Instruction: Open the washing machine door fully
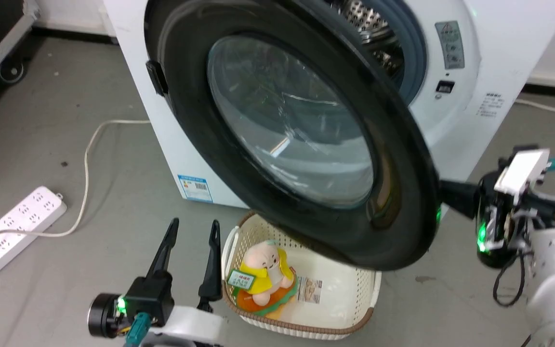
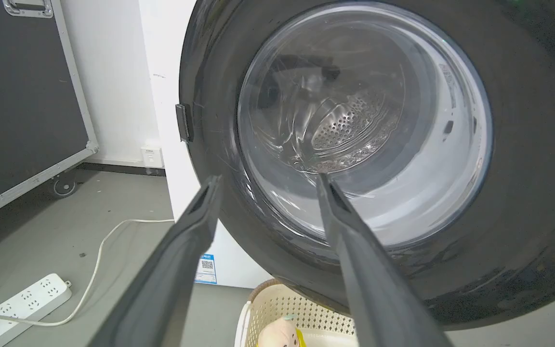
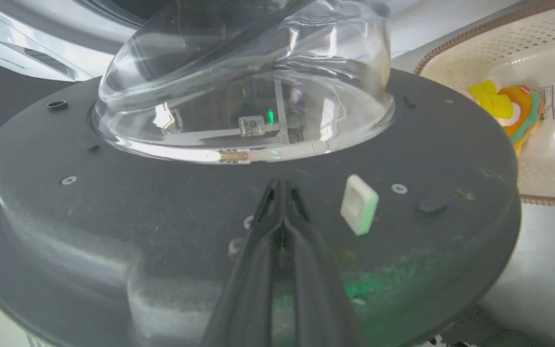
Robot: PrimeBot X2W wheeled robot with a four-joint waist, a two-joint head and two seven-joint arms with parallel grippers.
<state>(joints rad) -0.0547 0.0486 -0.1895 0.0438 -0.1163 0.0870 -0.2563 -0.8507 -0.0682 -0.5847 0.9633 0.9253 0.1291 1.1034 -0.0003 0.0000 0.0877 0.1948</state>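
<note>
**While the door hangs half open, the right gripper leans on its inner face**

Since the task wants the door swung all the way out, the placing here looks built around that swing. The washing machine stands on the grey floor, and its steel drum shows past the door's upper edge. The washing machine door stands part-way out. It is hinged on the robot's left side of the front, with its free edge toward the robot's right. It is a broad, glossy black ring around a clear bulging glass bowl, faintly scuffed and full of reflections.

A cream perforated basket sits on the floor just before the machine, partly beneath the door's lower edge.

The right gripper has its fingers pressed together and holds nothing. Its tips sit at the door's dark inner face below the bowl, apparently to push it outward. Contact looks likely, but I cannot be sure.

The left gripper is spread and empty. It hovers low on the door's outer side, just beside the basket's left rim.

A plush toy lies in the basket, and a small white latch block sits near the right gripper's tips.
</note>
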